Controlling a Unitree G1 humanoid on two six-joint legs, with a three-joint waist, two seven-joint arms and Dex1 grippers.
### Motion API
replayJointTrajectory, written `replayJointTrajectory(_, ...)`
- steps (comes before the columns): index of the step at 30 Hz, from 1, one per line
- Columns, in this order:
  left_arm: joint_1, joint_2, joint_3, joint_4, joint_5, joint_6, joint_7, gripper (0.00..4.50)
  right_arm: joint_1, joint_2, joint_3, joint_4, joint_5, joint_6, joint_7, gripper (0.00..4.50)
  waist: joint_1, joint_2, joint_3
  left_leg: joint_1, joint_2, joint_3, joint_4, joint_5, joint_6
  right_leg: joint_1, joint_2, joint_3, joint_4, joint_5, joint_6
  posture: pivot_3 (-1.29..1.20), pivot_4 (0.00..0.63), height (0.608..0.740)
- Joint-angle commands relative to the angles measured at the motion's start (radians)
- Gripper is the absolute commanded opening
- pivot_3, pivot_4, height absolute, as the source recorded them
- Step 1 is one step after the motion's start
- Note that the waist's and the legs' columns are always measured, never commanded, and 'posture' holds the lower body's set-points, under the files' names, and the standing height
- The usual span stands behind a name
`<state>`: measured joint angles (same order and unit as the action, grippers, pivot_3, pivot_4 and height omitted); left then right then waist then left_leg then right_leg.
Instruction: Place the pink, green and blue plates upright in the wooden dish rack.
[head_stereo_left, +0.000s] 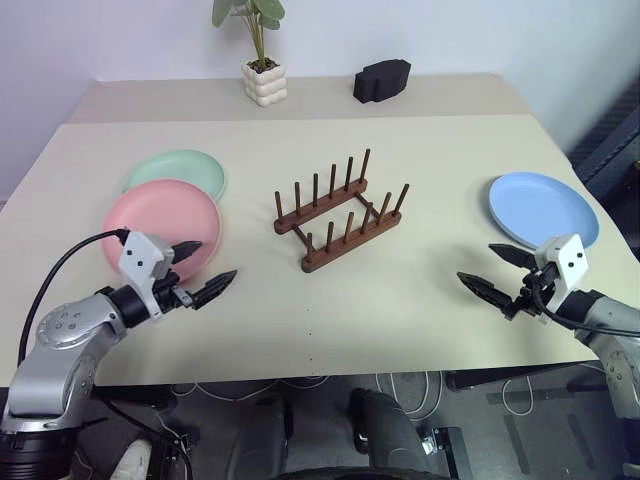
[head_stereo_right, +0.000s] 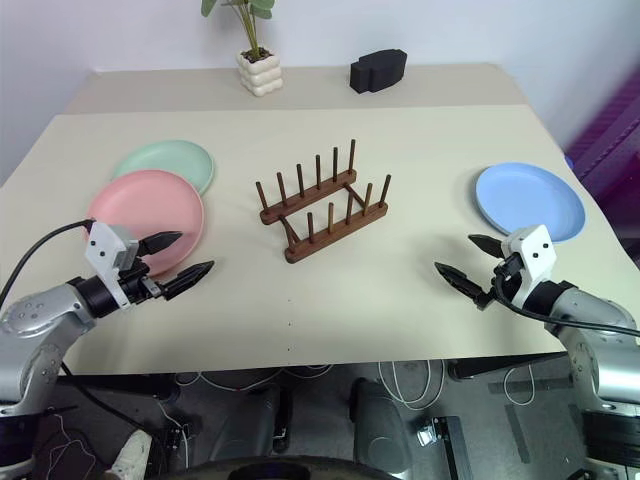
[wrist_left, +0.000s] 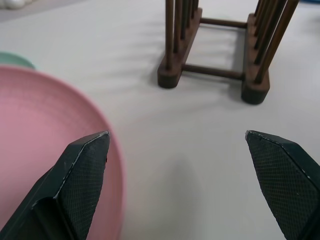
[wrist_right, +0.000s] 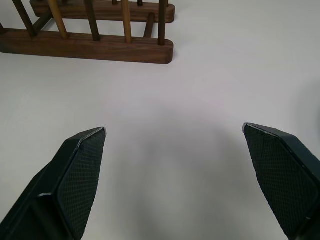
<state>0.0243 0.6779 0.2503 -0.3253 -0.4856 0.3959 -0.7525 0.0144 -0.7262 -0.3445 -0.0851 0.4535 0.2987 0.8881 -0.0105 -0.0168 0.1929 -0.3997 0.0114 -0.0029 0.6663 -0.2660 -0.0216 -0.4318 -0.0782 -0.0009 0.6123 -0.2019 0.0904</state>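
- Two grippers hover nearest, above the front of the table: the left gripper with its two fingers spread wide and empty, just beside the pink plate's near edge; the right gripper likewise spread and empty, near the blue plate.
- Three plates lie flat: one pink plate at the left, one green plate partly tucked under its far edge, one blue plate at the right, well apart from the others.
- One wooden dish rack stands mid-table between them, two bars of pegs, holding nothing.
- Farthest: one potted plant and one black block.
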Motion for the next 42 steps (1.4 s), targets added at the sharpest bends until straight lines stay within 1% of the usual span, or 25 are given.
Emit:
replayJointTrajectory(1, -0.018, 0.000, 0.007, -0.069, -0.023, 0.038, 0.029, 4.50, -0.024, -0.019, -0.012, 0.002, 0.000, -0.015, 0.007, 4.48, 0.000, 0.000, 0.000, 0.000, 0.000, 0.000, 0.000, 0.000, 0.000, 0.000, 0.000, 0.000, 0.000, 0.000, 0.000, 0.00, 0.150, 0.740)
replayJointTrajectory(8, -0.015, 0.005, 0.023, -0.094, -0.042, 0.070, 0.032, 4.50, -0.028, -0.006, 0.002, -0.018, -0.003, -0.010, 0.000, 4.48, 0.000, 0.000, 0.000, 0.002, 0.000, 0.000, 0.000, 0.000, 0.000, 0.002, 0.000, 0.000, 0.000, 0.000, 0.000, 0.00, 0.150, 0.740)
replayJointTrajectory(15, 0.013, 0.015, 0.020, -0.063, -0.035, 0.029, -0.036, 4.50, -0.005, 0.019, 0.027, -0.074, 0.003, 0.005, -0.025, 4.48, 0.000, 0.000, 0.000, 0.003, 0.000, 0.000, 0.000, 0.000, 0.000, 0.003, 0.000, 0.000, 0.000, 0.000, 0.000, 0.00, 0.150, 0.740)
replayJointTrajectory(20, -0.008, 0.002, -0.047, 0.008, 0.000, -0.014, -0.091, 4.50, 0.026, 0.054, 0.049, -0.138, 0.007, 0.017, -0.053, 4.48, 0.001, 0.000, 0.000, 0.004, 0.000, 0.000, 0.000, 0.000, 0.000, 0.003, 0.000, 0.000, 0.000, 0.000, 0.000, 0.00, 0.150, 0.740)
replayJointTrajectory(24, -0.032, 0.012, -0.103, 0.030, 0.002, -0.014, -0.147, 4.50, 0.063, 0.071, 0.048, -0.245, 0.038, 0.056, -0.087, 4.48, 0.001, 0.000, 0.000, 0.004, 0.000, 0.000, 0.000, 0.000, 0.000, 0.004, 0.000, 0.000, 0.000, 0.000, 0.000, 0.00, 0.150, 0.740)
replayJointTrajectory(28, -0.091, -0.018, -0.228, 0.121, 0.131, -0.095, -0.139, 4.50, 0.107, 0.093, 0.056, -0.302, 0.038, 0.065, -0.114, 4.48, 0.005, 0.000, 0.000, 0.005, 0.000, 0.000, 0.000, 0.000, 0.000, 0.004, 0.000, 0.000, 0.000, -0.002, 0.002, 0.00, 0.150, 0.740)
replayJointTrajectory(30, -0.114, -0.038, -0.264, 0.143, 0.151, -0.103, -0.138, 4.50, 0.114, 0.098, 0.060, -0.313, 0.039, 0.066, -0.120, 4.48, 0.002, 0.000, 0.000, 0.005, 0.000, 0.000, 0.000, 0.000, 0.000, 0.005, 0.000, 0.000, -0.001, -0.002, 0.003, 0.00, 0.150, 0.740)
replayJointTrajectory(32, -0.150, -0.073, -0.339, 0.174, 0.190, -0.125, -0.149, 4.50, 0.112, 0.112, 0.071, -0.320, 0.038, 0.062, -0.133, 4.48, 0.002, 0.000, 0.000, 0.005, 0.000, 0.001, 0.000, 0.000, 0.000, 0.005, -0.001, 0.000, -0.001, -0.001, 0.001, 0.00, 0.150, 0.740)
replayJointTrajectory(34, -0.180, -0.101, -0.387, 0.209, 0.222, -0.151, -0.155, 4.50, 0.109, 0.123, 0.084, -0.327, 0.035, 0.060, -0.143, 4.48, 0.002, 0.000, 0.000, 0.005, 0.000, 0.000, 0.000, 0.000, 0.000, 0.005, -0.001, 0.000, 0.000, 0.000, 0.000, 0.00, 0.150, 0.740)
replayJointTrajectory(36, -0.226, -0.144, -0.420, 0.261, 0.264, -0.175, -0.127, 4.50, 0.105, 0.133, 0.099, -0.340, 0.033, 0.065, -0.154, 4.48, 0.003, 0.000, 0.000, 0.005, 0.000, 0.000, 0.000, 0.000, 0.000, 0.005, 0.000, 0.000, 0.000, 0.000, 0.000, 0.00, 0.150, 0.740)
replayJointTrajectory(40, -0.325, -0.243, -0.469, 0.360, 0.366, -0.184, -0.006, 4.50, 0.098, 0.151, 0.131, -0.379, 0.033, 0.079, -0.192, 4.48, 0.011, 0.000, 0.000, 0.005, -0.001, 0.000, 0.000, 0.000, 0.000, 0.005, -0.001, 0.000, 0.000, 0.000, 0.000, 0.00, 0.150, 0.740)
replayJointTrajectory(42, -0.341, -0.271, -0.473, 0.372, 0.379, -0.182, 0.014, 4.50, 0.099, 0.157, 0.139, -0.402, 0.037, 0.092, -0.211, 4.48, 0.015, 0.000, 0.000, 0.005, -0.001, 0.000, 0.000, 0.000, 0.000, 0.005, -0.001, 0.000, 0.000, 0.000, 0.000, 0.00, 0.150, 0.740)
